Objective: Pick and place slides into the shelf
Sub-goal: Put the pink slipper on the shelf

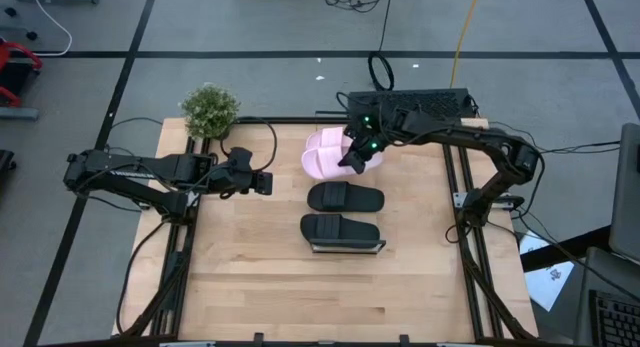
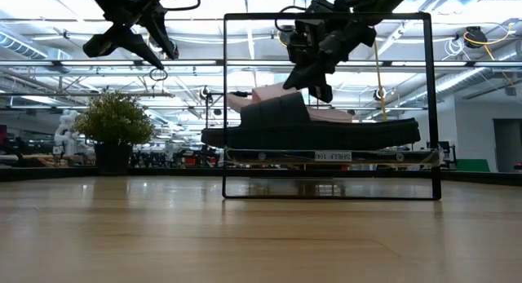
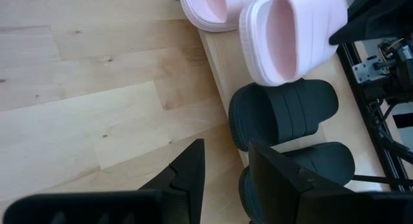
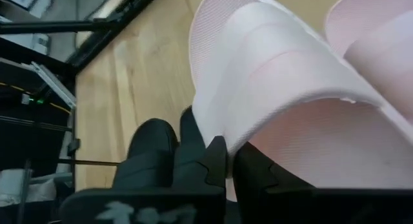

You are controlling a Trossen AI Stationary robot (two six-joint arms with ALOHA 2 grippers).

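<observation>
The right tool [image 1: 352, 157] is closed on the strap of a pale pink slide [image 1: 322, 152] at the far end of the shelf [image 1: 345, 245]. This slide is held tilted, a little above the shelf. The left tool [image 1: 262, 180], partly open and empty, hangs beside the shelf, well apart.

We are in a large robotics lab: taped grey floor [image 1: 250, 27], cables, overhead trusses [image 2: 65, 67] behind the wooden table [image 1: 250, 277].
</observation>
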